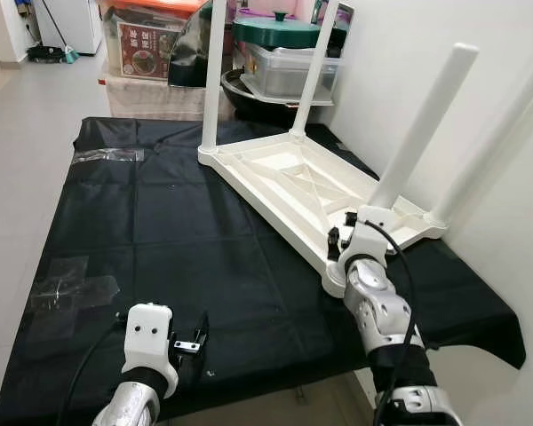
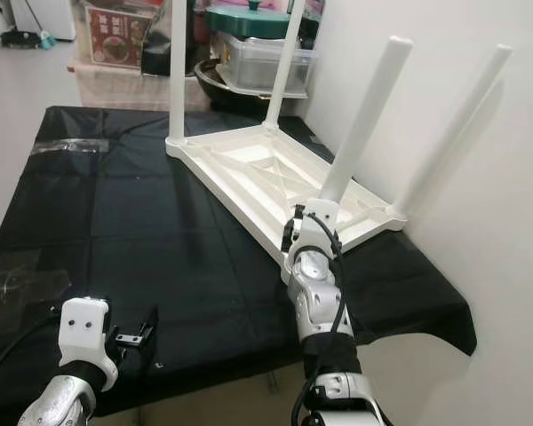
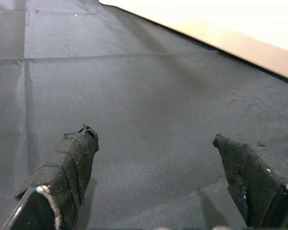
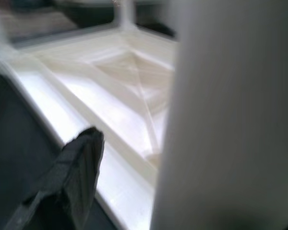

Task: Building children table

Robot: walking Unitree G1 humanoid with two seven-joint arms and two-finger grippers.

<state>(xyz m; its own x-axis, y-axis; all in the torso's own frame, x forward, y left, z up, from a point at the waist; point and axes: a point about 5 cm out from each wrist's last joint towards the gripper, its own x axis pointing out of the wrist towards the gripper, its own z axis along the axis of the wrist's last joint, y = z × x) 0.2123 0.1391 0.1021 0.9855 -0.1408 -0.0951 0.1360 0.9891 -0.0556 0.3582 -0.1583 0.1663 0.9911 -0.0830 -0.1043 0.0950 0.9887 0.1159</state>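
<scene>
Children table (image 1: 302, 191) is lying upturned; right end effector (image 1: 344, 241) is moving in on its near leg (image 1: 422, 129), risking tilting it; left end effector (image 1: 194, 342) is hovering open.

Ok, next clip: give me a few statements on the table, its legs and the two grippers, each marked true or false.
1. The white table lies upside down on the black cloth. True.
2. Only two legs are fitted. False: four legs stand up from it.
3. The right gripper is at the base of the near leg. True.
4. The left gripper holds a leg. False: it is open above the cloth, holding nothing.
5. The table stands on bare floor. False: the cloth is under it.
</scene>
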